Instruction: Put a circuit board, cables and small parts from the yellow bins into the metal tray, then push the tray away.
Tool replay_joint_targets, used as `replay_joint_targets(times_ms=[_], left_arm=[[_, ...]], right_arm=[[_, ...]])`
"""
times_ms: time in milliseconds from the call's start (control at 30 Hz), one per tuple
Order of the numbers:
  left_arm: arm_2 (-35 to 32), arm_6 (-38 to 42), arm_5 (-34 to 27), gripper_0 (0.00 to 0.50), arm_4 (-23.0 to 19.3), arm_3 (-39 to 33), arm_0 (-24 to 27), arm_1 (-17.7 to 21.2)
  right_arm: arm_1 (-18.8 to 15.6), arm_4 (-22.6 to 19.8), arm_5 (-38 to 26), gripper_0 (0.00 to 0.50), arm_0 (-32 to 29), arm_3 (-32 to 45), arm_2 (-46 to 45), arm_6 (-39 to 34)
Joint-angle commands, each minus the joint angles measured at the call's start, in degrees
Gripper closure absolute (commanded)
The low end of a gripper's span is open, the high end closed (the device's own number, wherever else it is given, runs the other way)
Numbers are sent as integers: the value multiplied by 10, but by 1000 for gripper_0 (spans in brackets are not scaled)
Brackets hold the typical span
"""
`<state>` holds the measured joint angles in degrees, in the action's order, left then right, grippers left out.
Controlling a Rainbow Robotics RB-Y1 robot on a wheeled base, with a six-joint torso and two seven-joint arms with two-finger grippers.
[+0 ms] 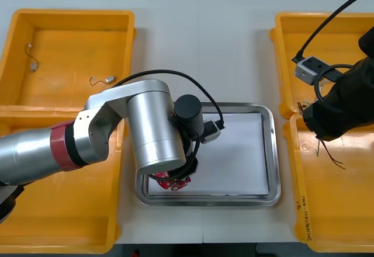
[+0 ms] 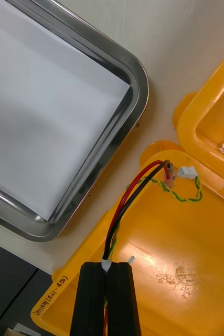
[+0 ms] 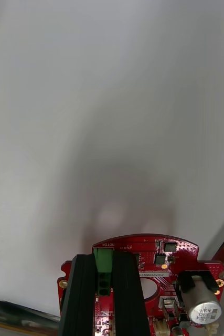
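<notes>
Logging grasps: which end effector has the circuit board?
The left end effector, shut on the red circuit board over the metal tray; the right end effector grips a red and black cable.

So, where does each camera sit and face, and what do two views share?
Front: overhead, steeply down at light table; both arms show.
Left wrist: faces shiny metal tray's white floor; left pincer grips round red circuit board.
Right wrist: faces yellow bin; right pincer grips red-black cable.
Shared: tray, front and right wrist.
</notes>
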<state>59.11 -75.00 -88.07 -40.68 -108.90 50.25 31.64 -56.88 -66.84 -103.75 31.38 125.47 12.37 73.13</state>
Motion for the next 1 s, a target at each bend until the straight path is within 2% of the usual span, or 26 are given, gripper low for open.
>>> replay_joint_targets(times_ms=[33, 500, 533, 567, 600, 667, 733, 767, 800, 1000], left_arm=[[21, 51, 12, 500, 7, -5, 26, 9], [24, 54, 19, 500, 6, -4, 26, 16], [25, 56, 19, 469, 6, -4, 26, 16], [25, 57, 19, 405, 6, -4, 26, 16], [25, 57, 19, 366, 6, -4, 26, 17], [25, 59, 19, 195, 5, -4, 25, 18], [25, 61, 19, 92, 4, -4, 25, 18], [25, 62, 19, 12, 4, -4, 25, 18], [25, 62, 19, 0, 4, -5, 26, 18], [25, 68, 20, 0, 4, -5, 26, 18]], right_arm=[[-23, 3, -3, 500, 18, 14, 5, -5], [-21, 6, -3, 500, 18, 14, 5, -5], [-21, 7, -3, 500, 18, 14, 6, -5], [-21, 7, -4, 500, 18, 14, 6, -5], [-21, 7, -3, 500, 18, 14, 5, -5], [-21, 7, -3, 500, 18, 14, 6, -5], [-21, 7, -3, 500, 18, 14, 6, -5], [-21, 7, -4, 500, 18, 14, 6, -5], [-21, 7, -3, 500, 18, 14, 6, -5], [-21, 7, -3, 500, 18, 14, 5, -5]])
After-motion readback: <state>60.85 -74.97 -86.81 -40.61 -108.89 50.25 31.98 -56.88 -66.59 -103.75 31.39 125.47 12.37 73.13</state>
